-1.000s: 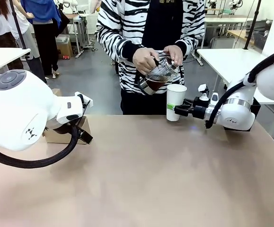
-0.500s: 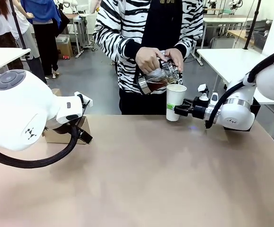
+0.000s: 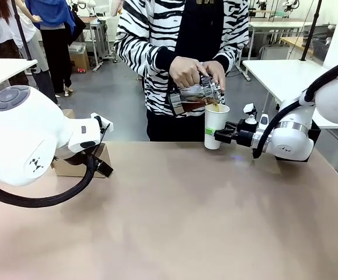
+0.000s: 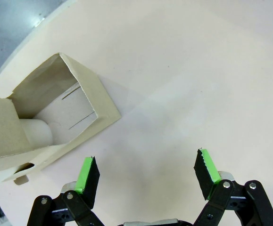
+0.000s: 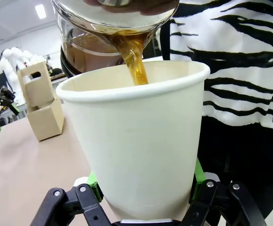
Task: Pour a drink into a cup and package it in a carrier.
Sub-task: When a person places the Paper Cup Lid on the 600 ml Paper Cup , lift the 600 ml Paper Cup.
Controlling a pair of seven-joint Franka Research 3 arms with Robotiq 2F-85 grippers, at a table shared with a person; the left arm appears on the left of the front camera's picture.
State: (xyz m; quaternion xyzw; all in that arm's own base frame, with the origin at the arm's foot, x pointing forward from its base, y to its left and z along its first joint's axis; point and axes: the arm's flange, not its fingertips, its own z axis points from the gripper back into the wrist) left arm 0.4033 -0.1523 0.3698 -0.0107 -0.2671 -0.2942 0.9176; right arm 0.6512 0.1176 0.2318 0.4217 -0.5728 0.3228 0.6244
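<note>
My right gripper is shut on the white paper cup and holds it upright above the table's far edge. A person's hands tip a clear glass jug over it, and the amber drink streams into the cup, whose sides my green pads grip. The brown cardboard carrier stands at the left of the table, partly behind my left arm. My left gripper hangs open just beside the carrier, with nothing between its fingers.
The person in a striped top stands at the far edge, close behind the cup. The bare tan tabletop stretches between my two arms. White tables and other people stand farther back.
The person has tipped the jug further and lowered its spout to the cup's rim, and the drink now flows. My arms have barely moved.
</note>
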